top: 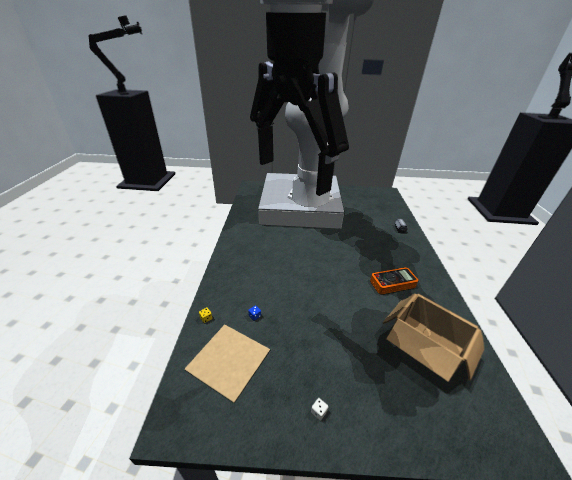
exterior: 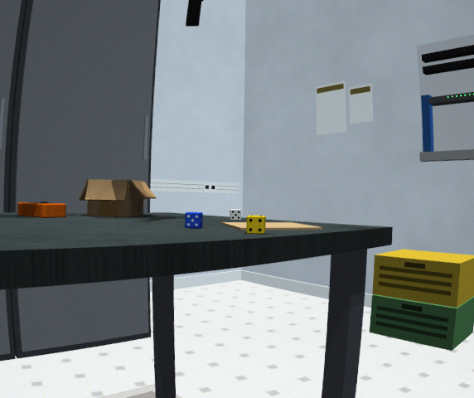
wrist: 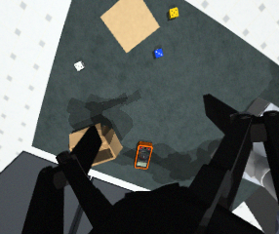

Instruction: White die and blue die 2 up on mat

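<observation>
arm (top: pixel 335 56): white, rounded | base: pale, boxy slab | pincer (top: pixel 296 113) (wrist: pixel 149 120): black — long, angular, blocky-tipped

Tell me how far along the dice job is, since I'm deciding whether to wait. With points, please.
Nothing looks placed yet: the white die (top: pixel 320 409) (exterior: pixel 234 214) (wrist: pixel 79 65) and blue die (top: pixel 254 313) (exterior: pixel 193 220) (wrist: pixel 158 53) both sit off the mat (top: pixel 228 363) (exterior: pixel 288 225) (wrist: pixel 130 24). The gripper (top: pixel 295 173) (wrist: pixel 149 120) is open and holds nothing. Left: turn both to 2 and place them fully on the mat, keeping the yellow die's (top: pixel 205 315) (exterior: pixel 255 224) (wrist: pixel 174 13) top number.
</observation>
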Motion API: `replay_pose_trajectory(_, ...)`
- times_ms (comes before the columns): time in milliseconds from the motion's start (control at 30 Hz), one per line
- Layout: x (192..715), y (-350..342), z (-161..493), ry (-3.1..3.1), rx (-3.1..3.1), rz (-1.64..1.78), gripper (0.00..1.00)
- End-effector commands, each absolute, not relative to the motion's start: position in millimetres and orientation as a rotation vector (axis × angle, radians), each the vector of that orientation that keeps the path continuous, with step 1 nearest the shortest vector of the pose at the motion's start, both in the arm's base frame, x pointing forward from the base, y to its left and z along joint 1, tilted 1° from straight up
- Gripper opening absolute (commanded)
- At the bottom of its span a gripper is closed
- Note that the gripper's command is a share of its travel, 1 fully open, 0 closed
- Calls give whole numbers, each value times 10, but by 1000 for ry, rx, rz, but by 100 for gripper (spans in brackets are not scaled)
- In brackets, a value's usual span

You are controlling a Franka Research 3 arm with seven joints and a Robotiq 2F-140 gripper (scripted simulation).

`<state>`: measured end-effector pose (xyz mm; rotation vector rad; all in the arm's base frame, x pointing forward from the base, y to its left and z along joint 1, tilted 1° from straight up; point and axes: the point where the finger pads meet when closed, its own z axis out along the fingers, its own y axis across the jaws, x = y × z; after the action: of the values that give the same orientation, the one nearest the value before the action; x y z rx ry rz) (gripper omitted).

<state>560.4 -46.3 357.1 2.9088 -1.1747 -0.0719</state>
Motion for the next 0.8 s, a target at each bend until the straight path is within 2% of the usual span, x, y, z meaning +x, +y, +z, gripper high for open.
replay_pose_trajectory(0, 5939, -783, 3135, -1178, 2937, -6, 100)
replay_pose_trajectory(33, 5939, -783, 3135, -1178, 2937, -6, 100)
replay_pose_trajectory(67, 5977, -1043, 2830, -1172, 2943, -4, 100)
replay_pose_trajectory(200, 5996, -1063, 2802, -1172, 2943, -4, 100)
replay_pose_trajectory(233, 6016, -1327, 2494, -1167, 2947, -1, 100)
replay_pose_trajectory(367, 5972, -1787, 1972, -1160, 2947, 6, 100)
replay_pose_trajectory(433, 5975, -1795, 1963, -1160, 2947, 6, 100)
replay_pose_trajectory(633, 5763, -2437, 1255, -1149, 2936, 17, 100)
replay_pose_trajectory(767, 5714, -2536, 1146, -1147, 2933, 19, 100)
